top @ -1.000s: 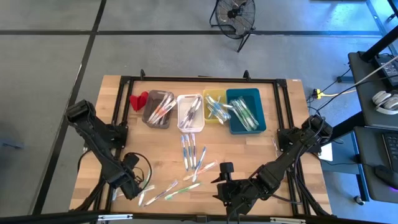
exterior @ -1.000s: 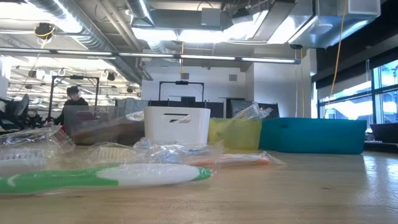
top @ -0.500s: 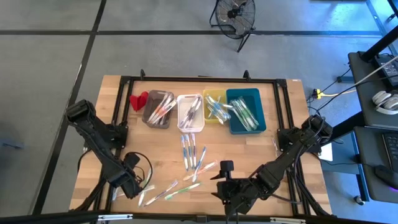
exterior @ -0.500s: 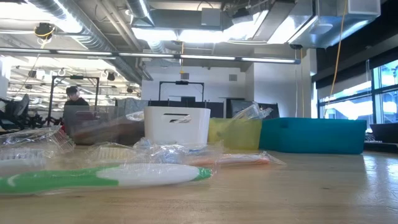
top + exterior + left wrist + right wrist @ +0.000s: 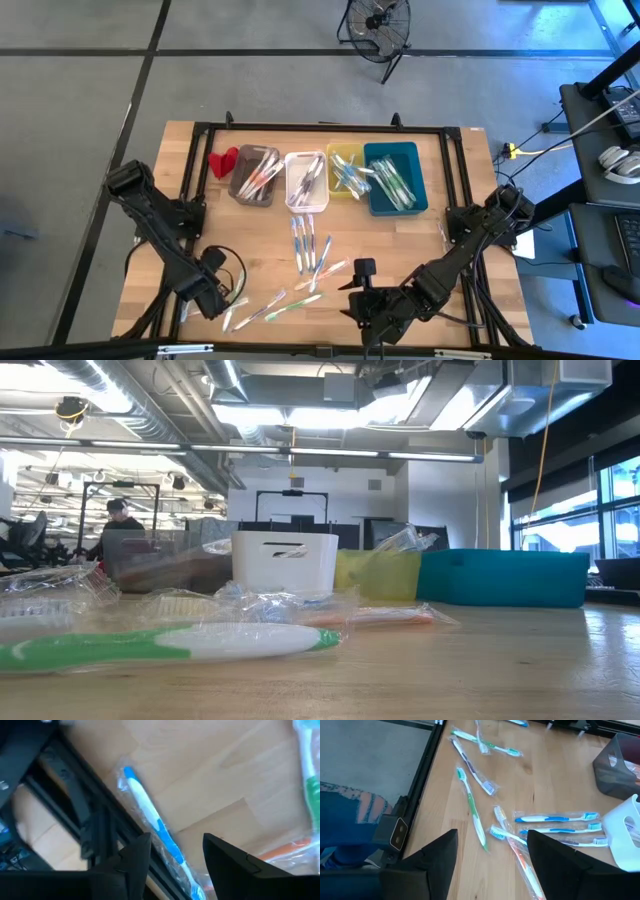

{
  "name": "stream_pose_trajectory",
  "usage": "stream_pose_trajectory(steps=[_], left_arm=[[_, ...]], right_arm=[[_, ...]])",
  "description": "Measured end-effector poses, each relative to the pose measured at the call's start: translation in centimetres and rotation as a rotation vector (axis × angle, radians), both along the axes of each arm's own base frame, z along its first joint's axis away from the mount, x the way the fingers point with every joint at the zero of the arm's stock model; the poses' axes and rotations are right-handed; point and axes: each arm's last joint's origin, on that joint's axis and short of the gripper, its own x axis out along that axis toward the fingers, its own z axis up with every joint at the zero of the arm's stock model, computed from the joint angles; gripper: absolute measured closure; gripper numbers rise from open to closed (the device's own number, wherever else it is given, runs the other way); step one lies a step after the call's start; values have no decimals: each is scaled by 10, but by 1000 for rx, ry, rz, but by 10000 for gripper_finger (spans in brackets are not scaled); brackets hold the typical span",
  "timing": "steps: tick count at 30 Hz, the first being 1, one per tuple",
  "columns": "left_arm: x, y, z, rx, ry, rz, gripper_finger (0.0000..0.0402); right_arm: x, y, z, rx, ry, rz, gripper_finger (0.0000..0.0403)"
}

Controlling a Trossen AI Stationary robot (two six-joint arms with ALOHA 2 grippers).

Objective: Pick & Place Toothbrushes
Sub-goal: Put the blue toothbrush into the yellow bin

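Four bins are lining up in a row at the far side of the wooden worktop [image 5: 455,215]: a teal bin [image 5: 396,177], a yellow bin [image 5: 345,169], a white bin [image 5: 306,180] and a grey bin [image 5: 254,175], each already holding several toothbrushes. Just beside the grey bin a small red object [image 5: 222,161] is lying on the wood.

Dozens of toothbrushes are showing as thin pale sticks, mostly white with blue, green or orange handles, many still lying in clear wrappers. Loose ones are spreading over the near half of the worktop: a cluster of blue-and-white toothbrushes [image 5: 306,243] is lying just in front of the white bin, and a scatter of green and orange ones [image 5: 282,303] is lying nearer the front edge, between the two arms.

Both dark arms are reaching in low from the left and right sides. Over the near left part of the worktop, the left gripper [image 5: 172,851] is hovering with its fingers spread, pinching nothing; a wrapped blue-and-white toothbrush [image 5: 150,820] is lying right under the gap between them, along the black frame rail [image 5: 85,820]. Near the front edge at the middle, the right gripper [image 5: 490,855] is also hanging with its fingers apart and empty, looking over the scattered toothbrushes.

From the low view, a green-and-white toothbrush [image 5: 150,643] in crinkled wrapping is filling the foreground and partly hiding the bins behind it.
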Motion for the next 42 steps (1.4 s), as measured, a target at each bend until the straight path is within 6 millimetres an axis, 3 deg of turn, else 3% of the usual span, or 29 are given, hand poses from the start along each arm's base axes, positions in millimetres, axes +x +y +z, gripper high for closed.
stream_pose_trajectory(steps=[5, 14, 28, 42], left_arm=[[-2, 8, -20, -28, 43, 7, 229], [-10, 17, -36, -35, 117, 47, 235], [-14, 22, -59, -95, 86, 45, 240], [-15, 23, -65, -126, 64, 59, 243]], right_arm=[[0, 0, 0, 1, 0, 0, 174], [0, 0, 0, 3, 0, -2, 183], [0, 0, 0, 3, 0, -2, 156], [0, 0, 0, 2, 0, -1, 134]])
